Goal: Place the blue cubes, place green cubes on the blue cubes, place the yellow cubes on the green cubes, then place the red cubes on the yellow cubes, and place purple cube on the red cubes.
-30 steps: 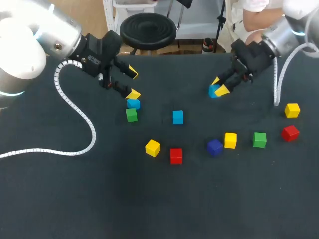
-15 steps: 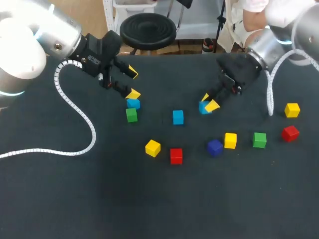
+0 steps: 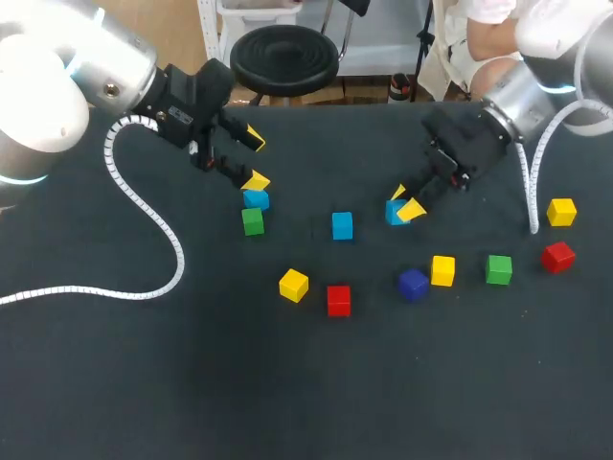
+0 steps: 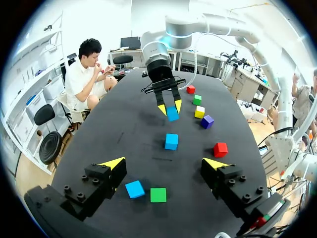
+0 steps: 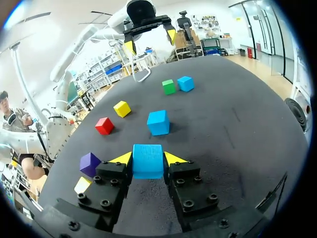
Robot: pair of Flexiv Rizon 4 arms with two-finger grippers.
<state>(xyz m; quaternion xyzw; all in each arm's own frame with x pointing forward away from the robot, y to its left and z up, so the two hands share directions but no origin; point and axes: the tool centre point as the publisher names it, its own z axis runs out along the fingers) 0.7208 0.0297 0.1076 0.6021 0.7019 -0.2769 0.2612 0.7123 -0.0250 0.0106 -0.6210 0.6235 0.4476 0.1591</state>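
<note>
R end effector (image 3: 403, 201): closed down on the held blue cube (image 3: 393, 213), one yellow tip on each of two opposite faces. The wrist view shows the cube square btwn the fingers.
Held blue cube: mid worktop (image 3: 192, 383), toward the far edge & right side, low over the surface. Can't tell if it touches.
L end effector (image 3: 255, 159): wide open, empty, hanging over the second blue cube (image 3: 256, 199).
Second blue cube: toward the far-left corner, just beside a green cube (image 3: 252, 221).
Third blue cube (image 3: 342, 225): alone mid worktop, btwn the two end effectors.
Right-side row: purple cube (image 3: 413, 284), yellow cube (image 3: 442, 270), second green cube (image 3: 498, 269), red cube (image 3: 557, 256).
Handling: prob. light, stiff & flat-faced, so no crush risk. The faces look smooth, so a cube may slip if pinched off-centre.
Where to hold: two opposite side faces at approx mid-height, fingers parallel to the faces, top & bottom left free for stacking.
Risk: a small footprint, so a skewed release could leave a poor base for the green layer.
</note>
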